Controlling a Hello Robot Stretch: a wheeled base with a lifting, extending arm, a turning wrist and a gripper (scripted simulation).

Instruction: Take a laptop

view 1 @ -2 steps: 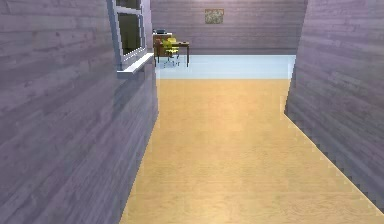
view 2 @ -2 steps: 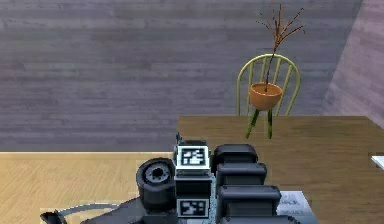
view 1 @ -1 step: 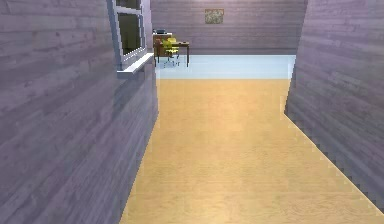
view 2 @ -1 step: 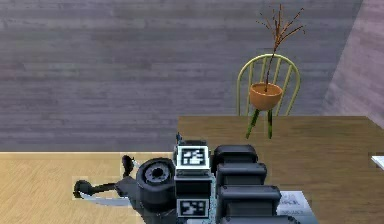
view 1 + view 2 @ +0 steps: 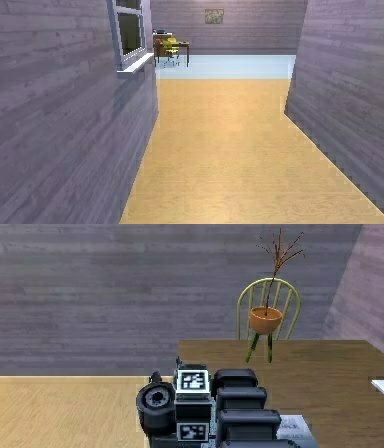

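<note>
Where the hallway runs ahead, a purple-grey plank wall (image 5: 60,110) stands at the forward view's left with a dark window (image 5: 130,28) and its white sill (image 5: 135,62). A tan wooden floor (image 5: 220,150) goes on to a pale blue floor (image 5: 240,66) in the far room. There a small dark bench (image 5: 185,46) stands with a yellow-green chair (image 5: 170,46) at it. A small framed picture (image 5: 214,15) hangs on the far wall, and another plank wall (image 5: 340,90) closes the right.

In the arm side view, light tan floor (image 5: 70,409) lies left of the dark tool (image 5: 153,396), and a grey plank wall (image 5: 100,294) stands well beyond it. You cannot tell how its fingers are set, nor whether it holds anything. Just right of the tool sit two white squares with black marks (image 5: 191,381), and right of those is the blocky dark arm (image 5: 240,409).

Beyond the tool and to its right spreads a big brown wooden bench (image 5: 300,374). Past its far edge is a yellow-green wooden chair with a round back (image 5: 285,294). In front of the chair is an orange pot (image 5: 265,319) with thin brown twigs (image 5: 280,252); you cannot tell what the pot stands on. Far to the tool's right, a flat white thing (image 5: 378,384) lies on the bench at the edge of the picture. You cannot tell if it is the laptop.
</note>
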